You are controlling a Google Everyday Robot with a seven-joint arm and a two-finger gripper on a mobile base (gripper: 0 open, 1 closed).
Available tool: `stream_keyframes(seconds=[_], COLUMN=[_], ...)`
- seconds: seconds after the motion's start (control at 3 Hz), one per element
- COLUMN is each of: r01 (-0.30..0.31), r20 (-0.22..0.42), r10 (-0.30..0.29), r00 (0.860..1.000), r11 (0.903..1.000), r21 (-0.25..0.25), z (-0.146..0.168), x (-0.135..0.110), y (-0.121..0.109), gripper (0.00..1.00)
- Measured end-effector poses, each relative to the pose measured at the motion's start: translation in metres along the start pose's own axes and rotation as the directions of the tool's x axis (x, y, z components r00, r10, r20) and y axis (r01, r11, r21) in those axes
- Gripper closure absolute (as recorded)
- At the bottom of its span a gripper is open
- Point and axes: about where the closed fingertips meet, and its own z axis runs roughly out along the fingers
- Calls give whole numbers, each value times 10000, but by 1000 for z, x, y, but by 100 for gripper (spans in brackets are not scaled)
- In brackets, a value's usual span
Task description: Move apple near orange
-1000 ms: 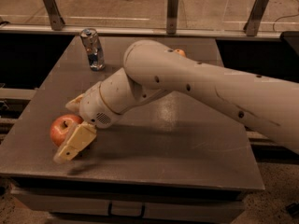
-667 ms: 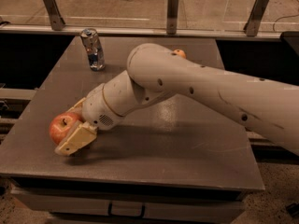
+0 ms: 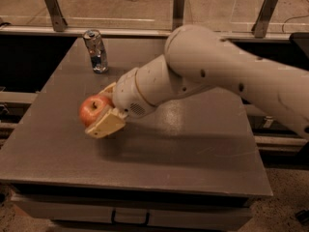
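Note:
The red apple [image 3: 92,109] sits between the two tan fingers of my gripper [image 3: 97,111], at the left middle of the grey table [image 3: 193,149]. One finger [image 3: 105,123] lies under and in front of the apple, the other [image 3: 109,89] behind it. The gripper is shut on the apple and holds it slightly above the tabletop, with a shadow below. My thick white arm reaches in from the right and crosses the table. The orange is hidden, likely behind the arm.
A silver drink can [image 3: 96,50] stands upright at the table's back left. A railing with metal posts [image 3: 52,6] runs behind the table. The table's front edge and a drawer handle [image 3: 129,217] are at the bottom.
The gripper has closed on the apple and carried it up and to the right, away from the table's left edge. The arm now covers the orange that showed behind it.

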Motion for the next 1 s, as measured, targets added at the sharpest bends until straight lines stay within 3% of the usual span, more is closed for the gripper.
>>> stream_keyframes(seconds=[0.33,1.0], r01=[49,-2], r20=[-89,-241], r10=[-46,15], r00=[9999,9997], r11=[9996,9986], r21=[278,523], z=[-11,-18], x=[-1,4], y=[-3,-6], gripper=[100,100])
